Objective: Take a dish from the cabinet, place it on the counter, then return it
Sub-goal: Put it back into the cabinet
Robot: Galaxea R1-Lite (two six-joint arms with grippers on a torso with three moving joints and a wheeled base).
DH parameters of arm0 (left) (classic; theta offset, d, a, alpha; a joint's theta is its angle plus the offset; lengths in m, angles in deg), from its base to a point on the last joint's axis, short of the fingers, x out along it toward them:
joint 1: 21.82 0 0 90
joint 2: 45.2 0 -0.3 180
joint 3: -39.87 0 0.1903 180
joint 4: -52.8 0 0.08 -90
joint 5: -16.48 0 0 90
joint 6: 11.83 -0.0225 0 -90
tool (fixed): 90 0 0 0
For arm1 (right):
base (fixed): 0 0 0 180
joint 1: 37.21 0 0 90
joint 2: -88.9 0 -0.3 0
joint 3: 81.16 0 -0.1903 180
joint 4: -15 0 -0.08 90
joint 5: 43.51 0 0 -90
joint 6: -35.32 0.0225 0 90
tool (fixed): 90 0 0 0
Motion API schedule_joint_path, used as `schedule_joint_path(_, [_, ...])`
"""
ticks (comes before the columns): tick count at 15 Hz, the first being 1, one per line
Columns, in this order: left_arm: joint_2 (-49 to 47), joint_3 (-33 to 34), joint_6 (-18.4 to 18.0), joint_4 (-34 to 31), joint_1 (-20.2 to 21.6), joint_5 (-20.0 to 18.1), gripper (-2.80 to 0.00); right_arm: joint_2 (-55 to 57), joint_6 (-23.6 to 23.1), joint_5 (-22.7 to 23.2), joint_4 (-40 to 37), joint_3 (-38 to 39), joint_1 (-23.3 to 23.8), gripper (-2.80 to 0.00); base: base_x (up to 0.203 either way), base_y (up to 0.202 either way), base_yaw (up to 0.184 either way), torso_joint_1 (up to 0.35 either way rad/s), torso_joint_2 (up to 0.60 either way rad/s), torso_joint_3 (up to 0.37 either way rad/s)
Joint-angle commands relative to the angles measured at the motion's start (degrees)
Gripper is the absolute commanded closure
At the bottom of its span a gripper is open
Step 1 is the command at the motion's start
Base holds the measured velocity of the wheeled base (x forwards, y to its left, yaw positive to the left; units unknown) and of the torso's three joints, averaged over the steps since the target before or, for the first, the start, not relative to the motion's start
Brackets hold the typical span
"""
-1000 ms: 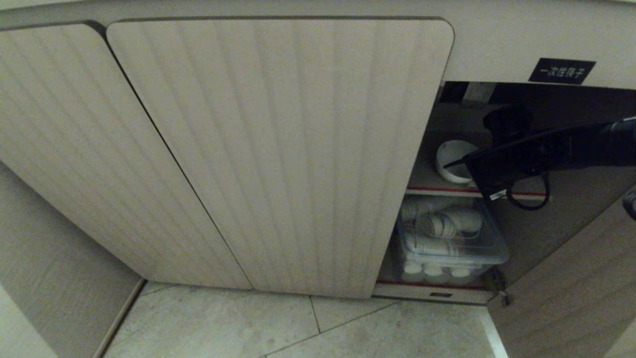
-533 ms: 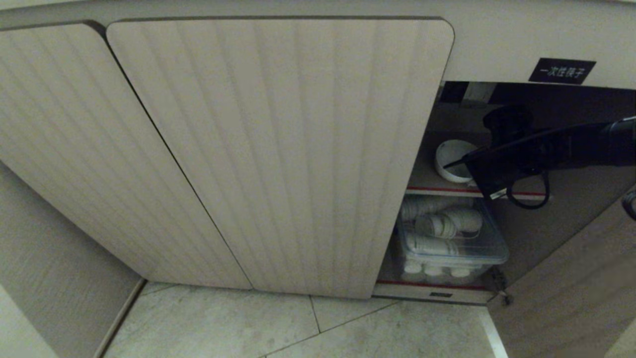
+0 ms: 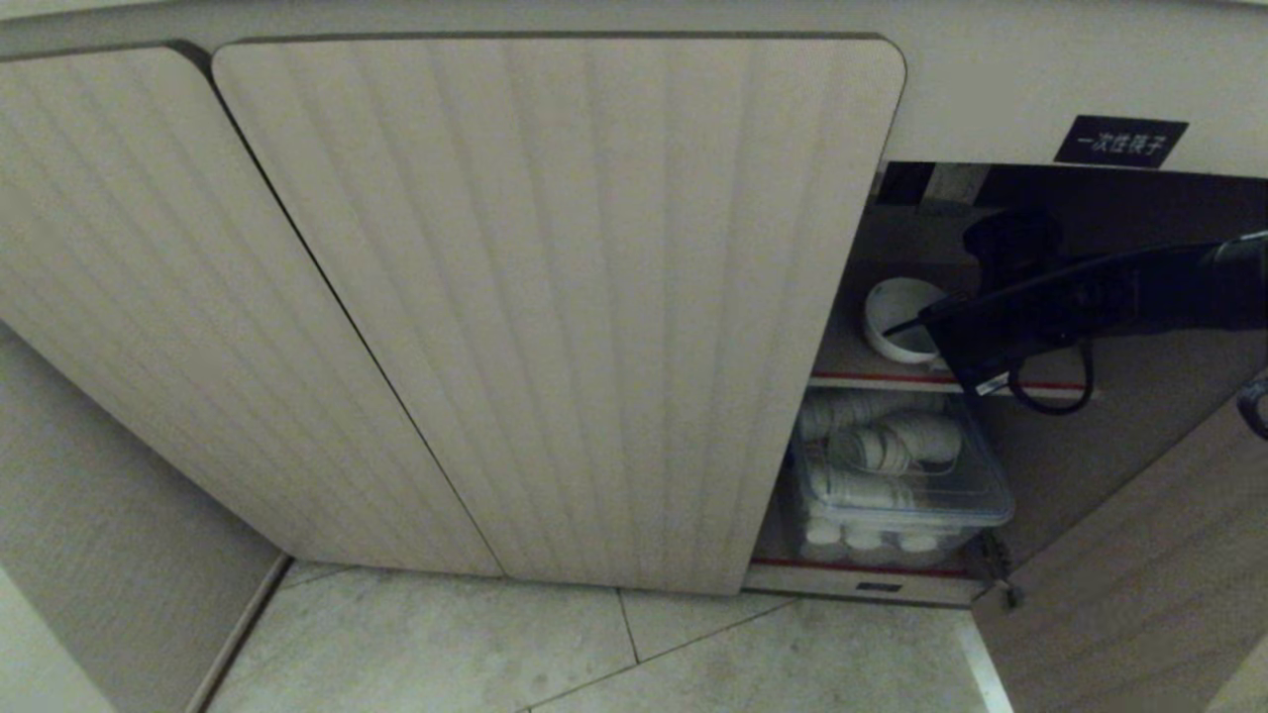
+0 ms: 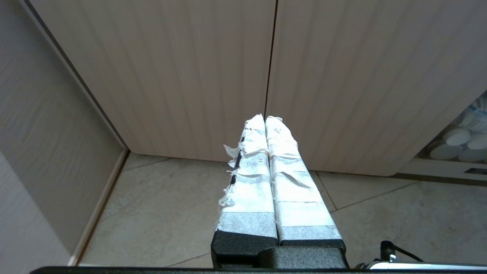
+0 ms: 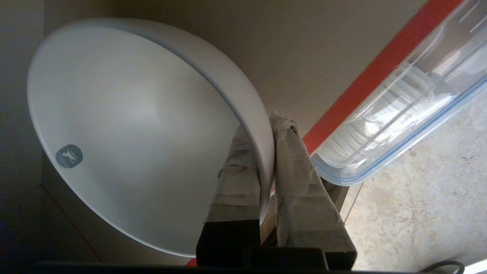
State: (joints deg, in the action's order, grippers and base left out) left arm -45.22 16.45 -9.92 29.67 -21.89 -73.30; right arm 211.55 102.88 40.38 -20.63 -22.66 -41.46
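Head view: right tool [image 3: 916, 322] reaches into the open cabinet [image 3: 555, 297], at the dish [image 3: 897, 317] on the red-edged shelf [image 3: 862, 378]; below, a clear box [image 3: 901, 495] holds ribbed cups [image 3: 872, 451]
Left wrist view: left tool [image 4: 265, 120] closed, empty, facing the cabinet doors
Right wrist view: taped fingers [image 5: 237, 167] pinch the dish's rim, one inside, one outside

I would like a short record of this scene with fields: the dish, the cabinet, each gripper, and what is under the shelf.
dish: small round white ceramic bowl, tilted, on the upper red-edged shelf
cabinet: low beige fluted wood-grain cabinet, its right compartment open
right gripper: right gripper inside the cabinet, shut on the bowl's rim, one finger inside and one outside
left gripper: left gripper shut, empty, near the closed doors above the tiled floor
below shelf: clear plastic box of ribbed white cups
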Motion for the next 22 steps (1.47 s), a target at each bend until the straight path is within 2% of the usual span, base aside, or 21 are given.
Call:
schedule_joint_path(1, [0.02, -0.04, 0.03, 0.02, -0.01, 0.04, 0.0, 0.13, 0.38, -0.04, -0.04, -0.39, 0.12, 0.0, 0.0, 0.0, 0.0, 0.0, 0.0, 0.0])
schedule_joint_path(19, [0.02, -0.04, 0.03, 0.02, -0.01, 0.04, 0.0, 1.01, 0.29, -0.13, 0.05, -0.47, 0.47, 0.0, 0.0, 0.0, 0.0, 0.0, 0.0, 0.0])
schedule_joint_path(20, [0.02, -0.04, 0.03, 0.02, -0.01, 0.04, 0.0, 1.01, 0.29, -0.13, 0.05, -0.47, 0.56, -1.91, 0.0, 0.0, 0.0, 0.0, 0.0, 0.0])
schedule_joint_path(21, [0.02, -0.04, 0.03, 0.02, -0.01, 0.04, 0.0, 1.11, 0.29, -0.13, 0.05, -0.47, 0.56, -2.8, 0.0, 0.0, 0.0, 0.0, 0.0, 0.0])
schedule_joint_path(22, [0.02, -0.02, 0.03, 0.02, -0.01, 0.04, 0.0, 1.28, 0.22, -0.29, 0.05, -0.47, 0.56, -2.8, 0.0, 0.0, 0.0, 0.0, 0.0, 0.0])
